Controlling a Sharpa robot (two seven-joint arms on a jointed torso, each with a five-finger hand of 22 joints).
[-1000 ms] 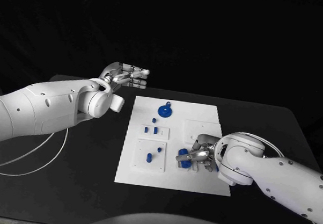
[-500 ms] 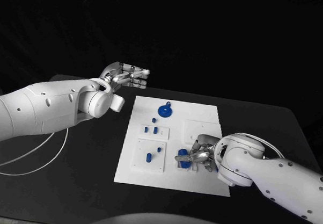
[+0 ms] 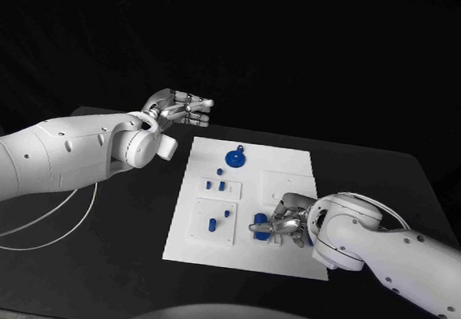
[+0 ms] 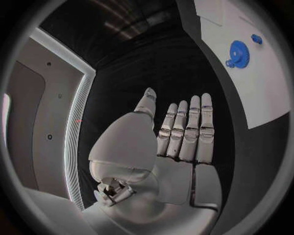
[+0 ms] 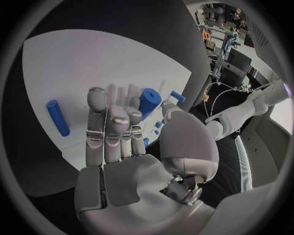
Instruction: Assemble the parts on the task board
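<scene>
Right then, the black table point(image 3: 89, 237) carried the white task board point(image 3: 297, 166) in its middle. The left hand point(image 3: 178, 108) hung over the table's far left, well apart from the board, with its fingers point(image 4: 186, 129) straight and close together and nothing in them. The right hand point(image 3: 285, 223) was much nearer the work, low over the near right part of the board.

Its fingers point(image 5: 110, 127) were bent over a short blue tube point(image 5: 149, 100), which sat just past the fingertips. The thumb was close to it, but the fingers hid most of it, so I could not tell if the tube was held. Its long axis looked tilted, and I could not tell if its lower end touched the board.

A blue peg point(image 5: 57, 117) lay flat on the board beside that hand. A round blue gear point(image 3: 235, 158) sat at the far end. Small blue parts point(image 3: 219, 184) sat between, too small to make out.
</scene>
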